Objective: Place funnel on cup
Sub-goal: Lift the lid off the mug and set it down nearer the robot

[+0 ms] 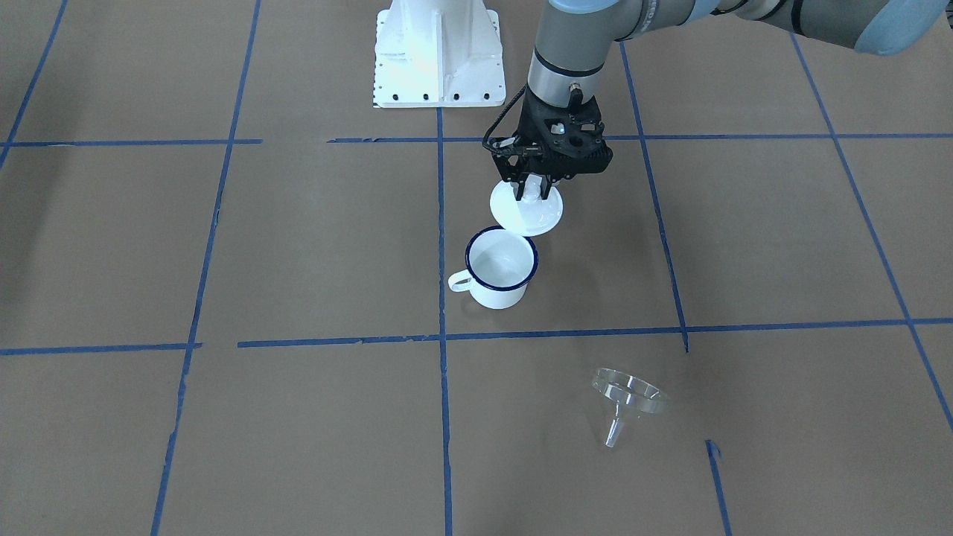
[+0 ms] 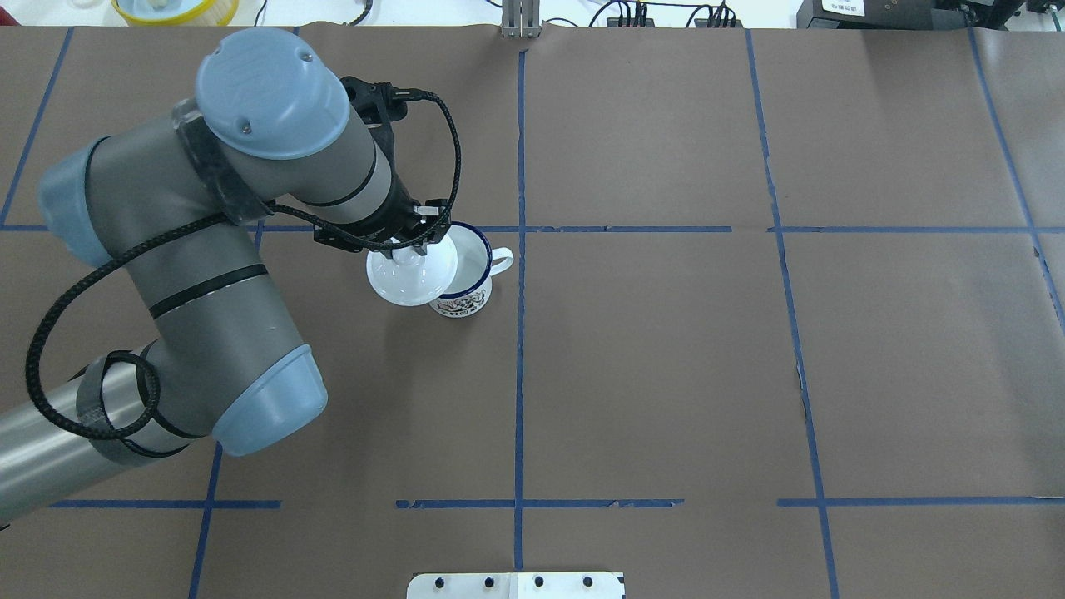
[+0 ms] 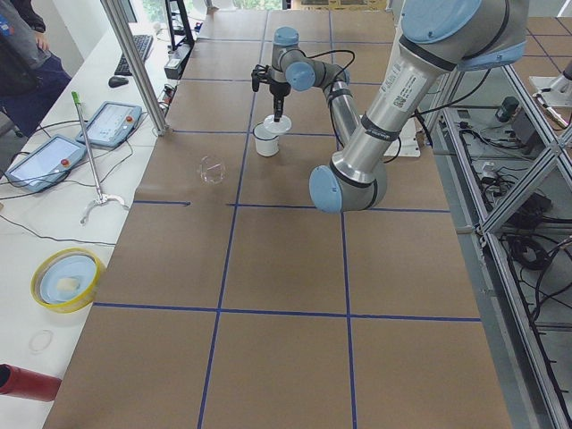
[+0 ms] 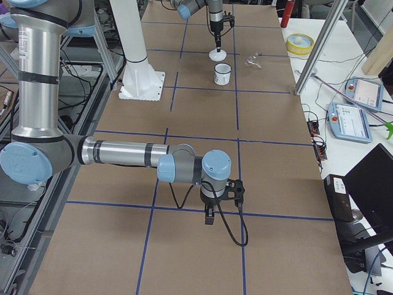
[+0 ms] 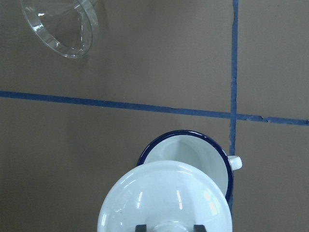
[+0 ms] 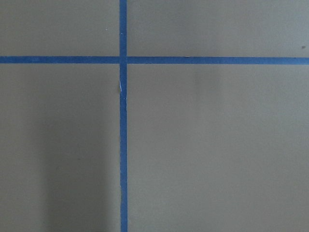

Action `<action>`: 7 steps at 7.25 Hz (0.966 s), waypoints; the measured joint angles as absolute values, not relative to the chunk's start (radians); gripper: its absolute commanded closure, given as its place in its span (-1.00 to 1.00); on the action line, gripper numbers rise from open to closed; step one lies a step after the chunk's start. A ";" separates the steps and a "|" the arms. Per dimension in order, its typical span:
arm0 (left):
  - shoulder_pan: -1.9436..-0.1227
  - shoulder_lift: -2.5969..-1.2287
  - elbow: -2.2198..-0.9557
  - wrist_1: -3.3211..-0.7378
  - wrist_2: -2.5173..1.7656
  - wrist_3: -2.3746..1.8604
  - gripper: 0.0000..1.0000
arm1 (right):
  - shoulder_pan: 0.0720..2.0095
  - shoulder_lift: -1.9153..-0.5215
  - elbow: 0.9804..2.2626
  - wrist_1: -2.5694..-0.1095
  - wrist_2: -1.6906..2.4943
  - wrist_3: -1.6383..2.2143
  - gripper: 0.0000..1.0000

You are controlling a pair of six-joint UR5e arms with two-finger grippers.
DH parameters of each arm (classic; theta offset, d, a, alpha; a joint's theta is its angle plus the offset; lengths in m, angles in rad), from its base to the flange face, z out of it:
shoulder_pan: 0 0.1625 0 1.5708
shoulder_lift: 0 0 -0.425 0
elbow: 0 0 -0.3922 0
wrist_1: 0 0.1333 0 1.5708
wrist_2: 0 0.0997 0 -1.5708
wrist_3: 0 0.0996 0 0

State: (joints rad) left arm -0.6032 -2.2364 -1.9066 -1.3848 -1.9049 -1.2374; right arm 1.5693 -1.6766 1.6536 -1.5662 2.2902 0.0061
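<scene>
The white enamel mug (image 1: pixel 500 269) with a dark blue rim stands upright and open near the table's middle; it also shows in the overhead view (image 2: pixel 472 279) and the left wrist view (image 5: pixel 190 147). The clear funnel (image 1: pixel 627 398) lies on its side on the paper, apart from the mug, spout toward the operators' side; it also shows in the left wrist view (image 5: pixel 63 24). My left gripper (image 1: pixel 530 192) is shut on the knob of a round white lid (image 1: pixel 526 214), held above the table beside the mug on the robot's side. My right gripper (image 4: pixel 209 216) is open and empty above the table.
The white robot base (image 1: pixel 437 52) stands behind the lid. A yellow bowl (image 3: pixel 64 279), a red can (image 3: pixel 22 382) and tablets (image 3: pixel 49 161) sit on the side bench beyond the table's far edge. Blue tape lines (image 1: pixel 441 223) cross the brown paper.
</scene>
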 measured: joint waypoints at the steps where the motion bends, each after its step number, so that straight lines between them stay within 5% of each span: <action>1: -0.562 -2.224 -1.897 -1.392 -1.895 -1.264 1.00 | 1.569 -1.677 1.654 -1.566 2.290 0.006 -1.00; 7: -0.462 -2.153 -1.769 -1.576 -1.829 -1.342 0.90 | 1.569 -1.677 1.654 -1.566 2.290 0.006 -1.00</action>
State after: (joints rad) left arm -0.4621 -2.1529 -1.7693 -1.5763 -1.8295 -1.3422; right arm 1.5693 -1.6766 1.6536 -1.5662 2.2902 0.0061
